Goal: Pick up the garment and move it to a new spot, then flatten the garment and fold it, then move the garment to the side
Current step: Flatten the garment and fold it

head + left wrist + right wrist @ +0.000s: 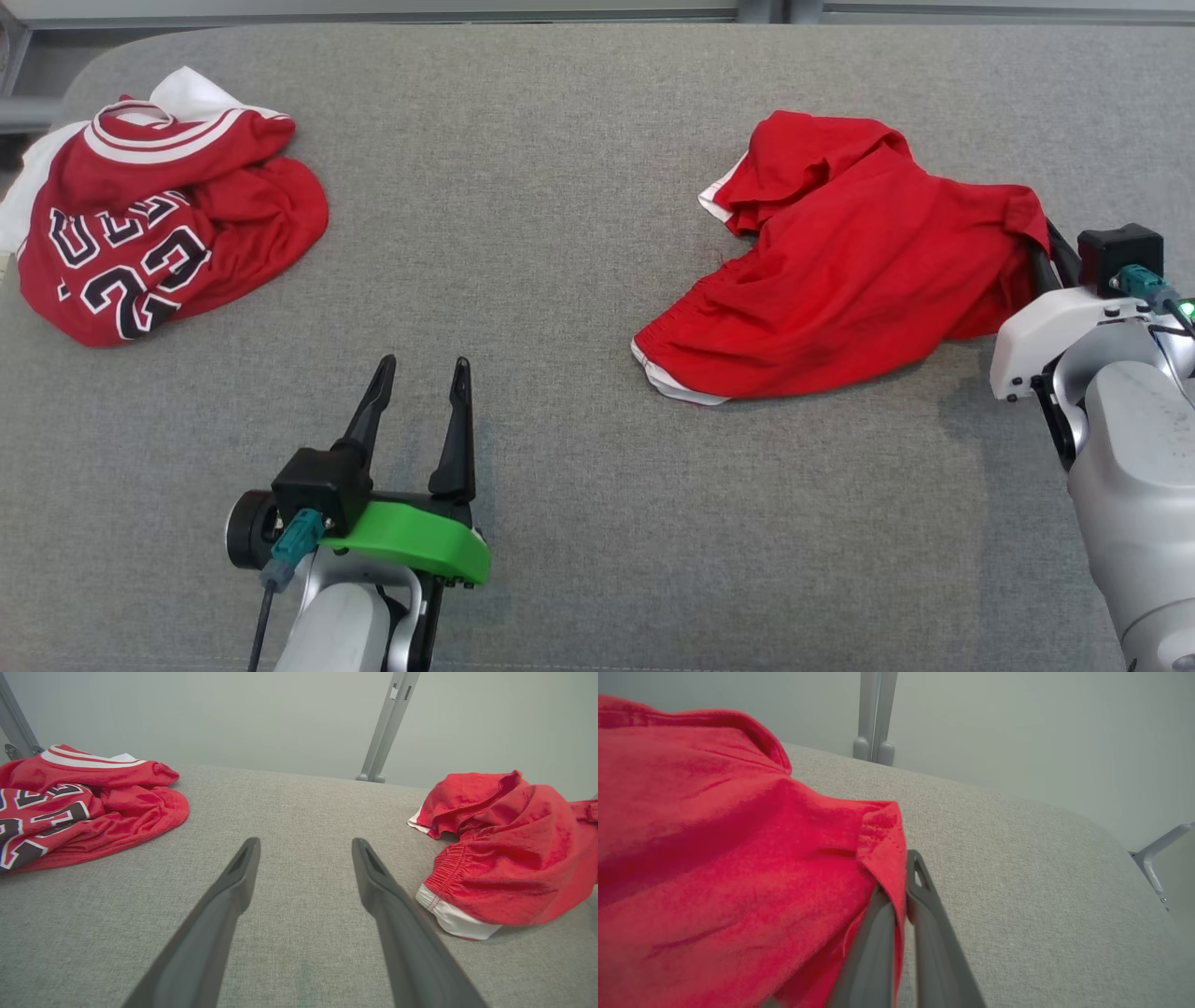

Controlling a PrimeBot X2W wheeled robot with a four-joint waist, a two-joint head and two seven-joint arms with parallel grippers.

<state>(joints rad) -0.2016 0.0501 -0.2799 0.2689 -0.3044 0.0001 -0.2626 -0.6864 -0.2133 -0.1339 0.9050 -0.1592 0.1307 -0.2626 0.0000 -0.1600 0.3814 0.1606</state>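
The garment, a pair of crumpled red shorts with white trim, lies on the right half of the grey padded table. It also shows at the right of the left wrist view. My right gripper reaches in from the right and is shut on the shorts' right hem. The cloth is pinched between its dark fingers, and their tips are partly covered by the fabric. My left gripper hangs in the air near the front edge, left of centre. It is open, holds nothing, and is well apart from the shorts.
A bunched red basketball jersey with white trim and black numbers lies at the far left corner, also seen in the left wrist view. Grey frame posts stand behind the table's back edge. Bare grey fabric stretches between the two clothes.
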